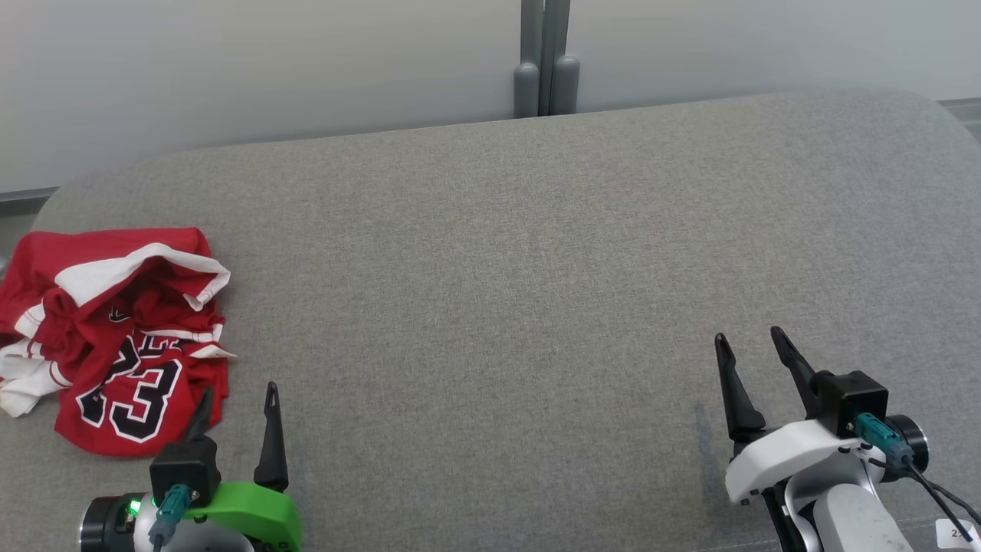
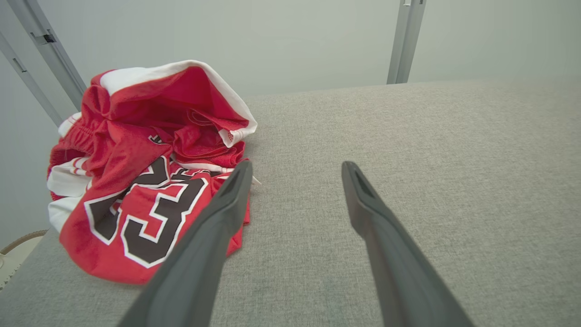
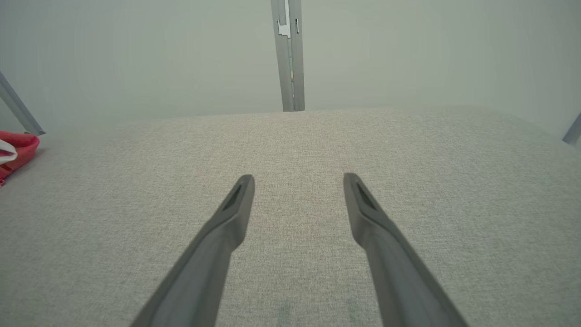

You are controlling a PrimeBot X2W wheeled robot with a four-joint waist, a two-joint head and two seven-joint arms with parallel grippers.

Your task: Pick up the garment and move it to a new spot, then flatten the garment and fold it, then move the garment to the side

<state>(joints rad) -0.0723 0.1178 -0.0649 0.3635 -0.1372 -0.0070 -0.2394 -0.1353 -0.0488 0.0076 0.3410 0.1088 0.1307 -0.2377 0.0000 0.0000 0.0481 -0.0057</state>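
The garment is a red jersey of fine mesh cloth with broad white trim and thin red-and-white piping. It lies in a crumpled heap at the left side of the grey fabric-covered bench, close to the bench's left edge. Its lower part lies flatter and shows a black number outlined in white, reading 23. Above that the cloth is bunched into folds, and a white-banded opening stands up and gapes, as the left wrist view shows. A small red and white corner of it sits at the left edge of the right wrist view.

The left pincer is spread wide and holds nothing. It sits just beside the jersey's lower right hem, and its left finger crosses in front of that hem; whether it touches the cloth cannot be told. The right pincer is also spread wide and empty, over bare bench well apart from the jersey.
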